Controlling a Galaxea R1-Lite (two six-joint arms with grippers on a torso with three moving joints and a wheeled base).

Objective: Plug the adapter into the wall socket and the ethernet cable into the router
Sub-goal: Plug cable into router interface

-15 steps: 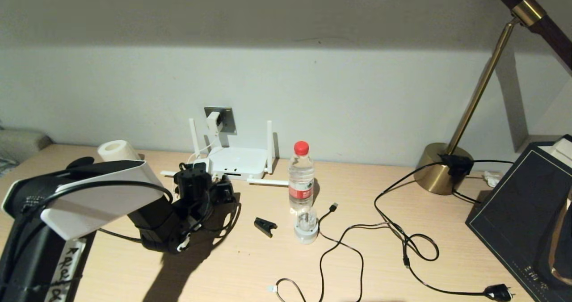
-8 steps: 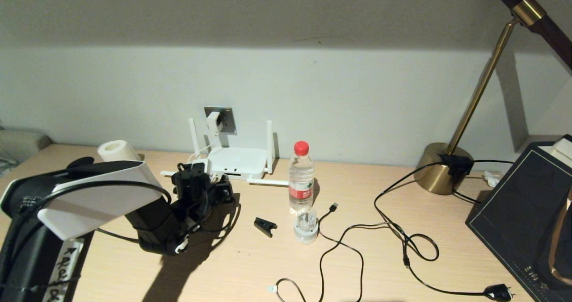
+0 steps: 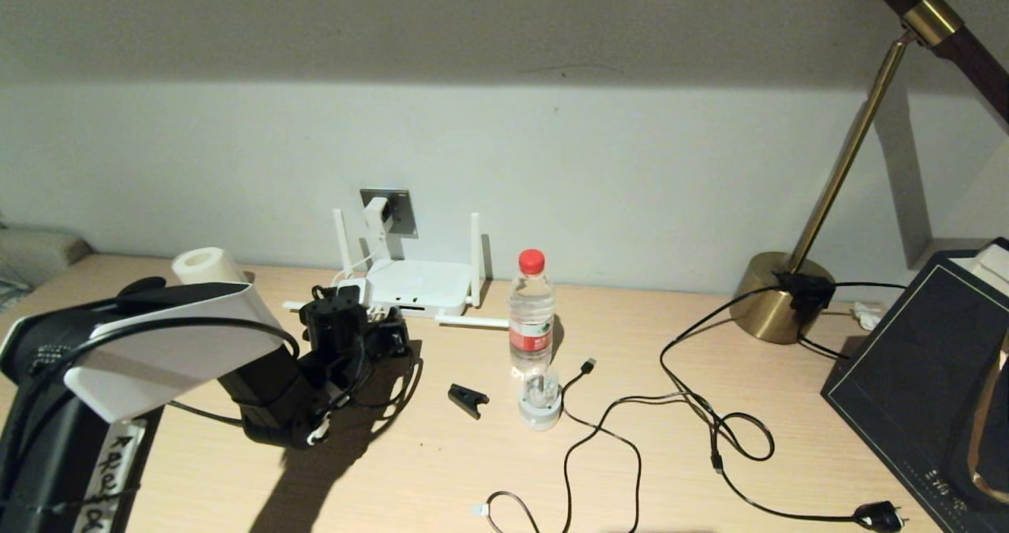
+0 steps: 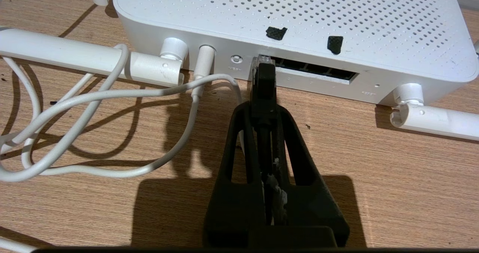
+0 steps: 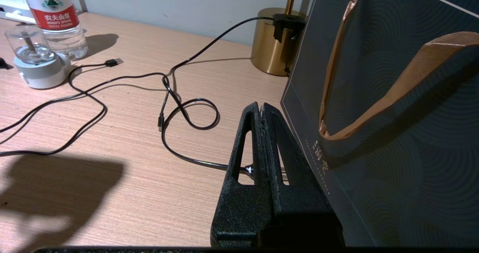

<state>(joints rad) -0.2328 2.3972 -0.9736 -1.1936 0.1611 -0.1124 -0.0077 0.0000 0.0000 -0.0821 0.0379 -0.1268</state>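
Reaching low and forward over the desk, my left gripper [image 4: 264, 112] clamps the ethernet cable [image 4: 263, 81], its connector at the router [image 4: 284, 17] port row.

Three cameras, one desk

Head camera overlooks everything; left wrist camera sits close behind its fingers [image 4: 264, 114] facing the router [image 4: 299, 17]; right wrist shares the bottle [image 5: 52, 17].
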